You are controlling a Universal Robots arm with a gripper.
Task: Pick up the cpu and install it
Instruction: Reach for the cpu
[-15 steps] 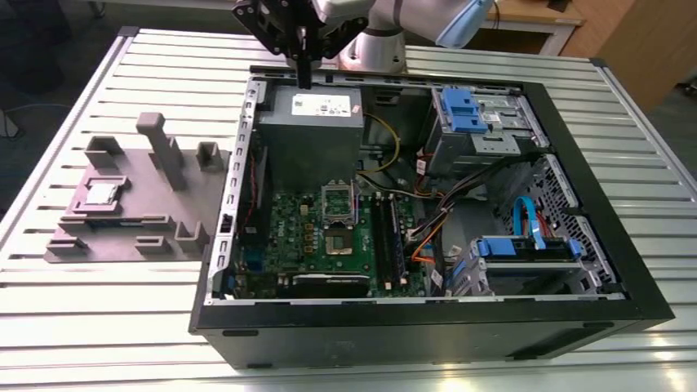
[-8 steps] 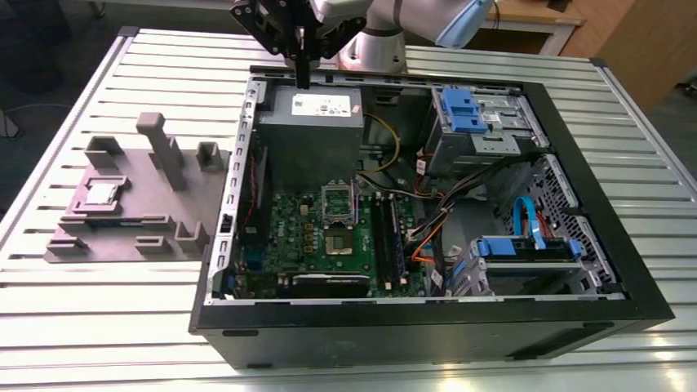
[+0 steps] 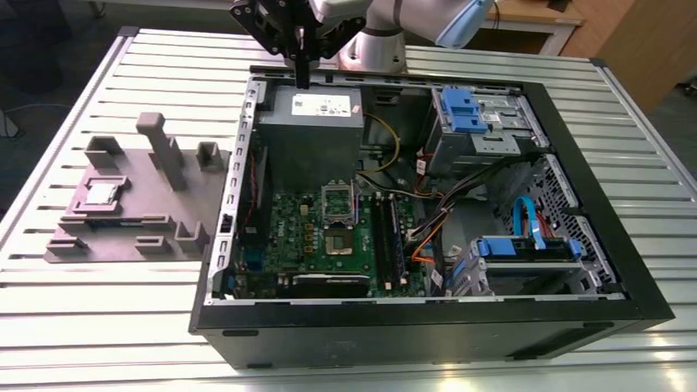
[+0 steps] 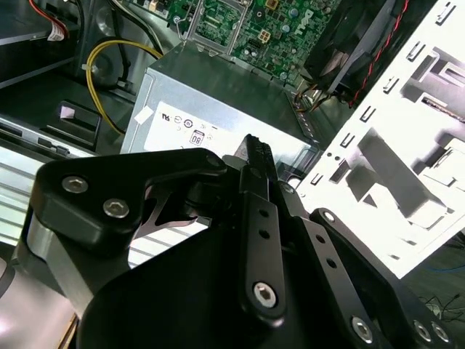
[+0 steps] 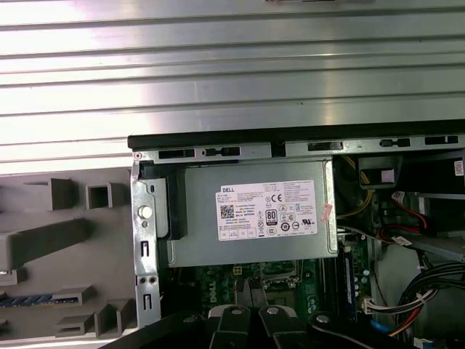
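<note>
The arm's tool [image 3: 302,80] hangs at the far rim of the open computer case [image 3: 436,331], above the far edge of the grey power supply [image 3: 310,135] with the white label. Its fingers point down and are pressed together with nothing between them; in the second wrist view they read as one narrow black bar [image 4: 254,149]. The tool touches nothing. The cpu [image 3: 104,193] is not in the case. It lies flat, silver top up, in a recess of the grey moulded fixture [image 3: 163,204], which stands on the slatted metal desk [image 3: 130,327] just beside the case on the exterior view's left. The cpu is well apart from the tool. Inside the case, the green motherboard [image 3: 316,245] lies on the nearer side of the power supply, and on it is the black-and-silver socket [image 3: 339,214]. The socket's frame is open. In the first wrist view the power supply [image 5: 251,218] sits below the case rim, with part of the fixture [image 5: 58,240] beside the case wall and the closed fingertips [image 5: 251,289] over the motherboard's edge.
</note>
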